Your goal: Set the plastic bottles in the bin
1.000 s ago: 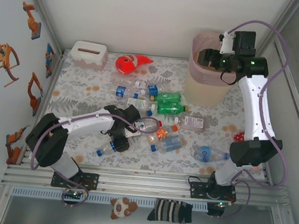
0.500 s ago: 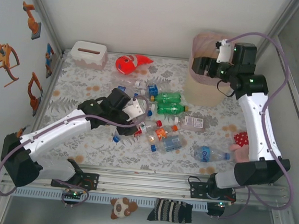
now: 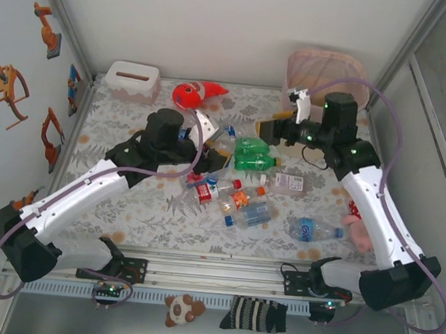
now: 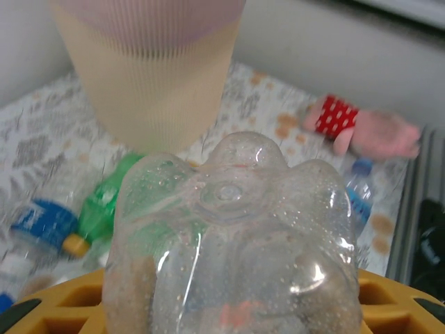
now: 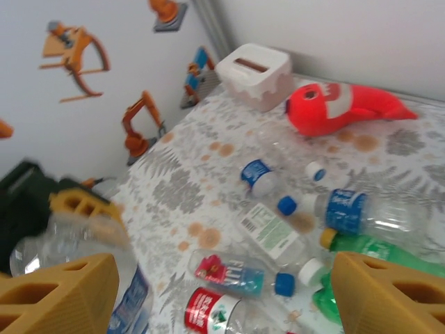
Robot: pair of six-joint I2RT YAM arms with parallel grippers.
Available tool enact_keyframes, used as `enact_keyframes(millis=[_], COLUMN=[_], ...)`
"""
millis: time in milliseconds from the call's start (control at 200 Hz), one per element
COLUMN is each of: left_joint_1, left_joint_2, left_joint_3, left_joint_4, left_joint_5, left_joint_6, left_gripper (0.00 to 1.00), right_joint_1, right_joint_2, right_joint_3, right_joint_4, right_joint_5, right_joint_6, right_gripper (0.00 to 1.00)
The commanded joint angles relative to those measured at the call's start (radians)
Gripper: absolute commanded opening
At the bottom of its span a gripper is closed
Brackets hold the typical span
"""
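Observation:
My left gripper [image 3: 210, 138] [image 4: 233, 306] is shut on a clear plastic bottle [image 4: 233, 229], base pointing up toward the camera. The right wrist view catches that same held bottle [image 5: 76, 264], which has a blue label. The beige bin [image 3: 325, 74] with its pink liner stands at the back right. My right gripper [image 3: 269, 130] [image 5: 222, 299] hangs open over the bottle pile, holding nothing. On the table lie two green bottles [image 3: 253, 154], a red-labelled bottle [image 3: 205, 189] [image 5: 208, 309], a Fiji bottle [image 5: 250, 271] and several more.
A red-orange fish toy [image 3: 194, 94] [image 5: 341, 104] and a white tissue box [image 3: 131, 79] [image 5: 254, 73] sit at the back. A pink plush with a red band [image 3: 355, 218] [image 4: 361, 129] lies at the right edge. Walls close in both sides.
My left arm lifted a bottle off the table and carried it back and right. My right arm came away from above the bin and swung down-left over the bottle pile.

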Motion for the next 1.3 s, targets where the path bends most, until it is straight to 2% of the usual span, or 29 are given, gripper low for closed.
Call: enact_keyframes(millis=[0,190,325,621,766,956,1152,1297], left_joint_1=[0.009,0.015,0.019,0.026,0.025,0.025,0.026,0.025], left_joint_2=[-0.024,-0.04,-0.063,-0.093,-0.091,-0.083,-0.075,-0.073], left_joint_3=[0.023,0.018,0.02,0.029,0.03,0.044,0.056,0.074], left_joint_4=[0.146,0.255,0.307,0.395,0.431,0.454,0.455,0.408], left_joint_5=[0.113,0.204,0.257,0.385,0.433,0.465,0.5,0.513], left_joint_6=[-0.087,-0.144,-0.166,-0.198,-0.217,-0.223,-0.216,-0.184], left_gripper=[0.47,0.48,0.48,0.48,0.48,0.48,0.48,0.49], right_joint_1=[0.042,0.076,0.084,0.127,0.175,0.233,0.283,0.291], right_joint_2=[-0.048,-0.097,-0.136,-0.211,-0.19,-0.134,-0.102,-0.081], right_joint_3=[-0.046,-0.082,-0.091,-0.121,-0.1,-0.073,-0.06,-0.043], right_joint_4=[0.075,0.096,0.11,0.201,0.201,0.185,0.196,0.188], right_joint_5=[-0.055,-0.044,-0.082,-0.252,-0.272,-0.309,-0.276,-0.278], right_joint_6=[-0.07,-0.073,-0.066,-0.103,-0.129,-0.168,-0.191,-0.198], right_gripper=[0.79,0.79,0.79,0.84,0.88,0.88,0.83,0.73])
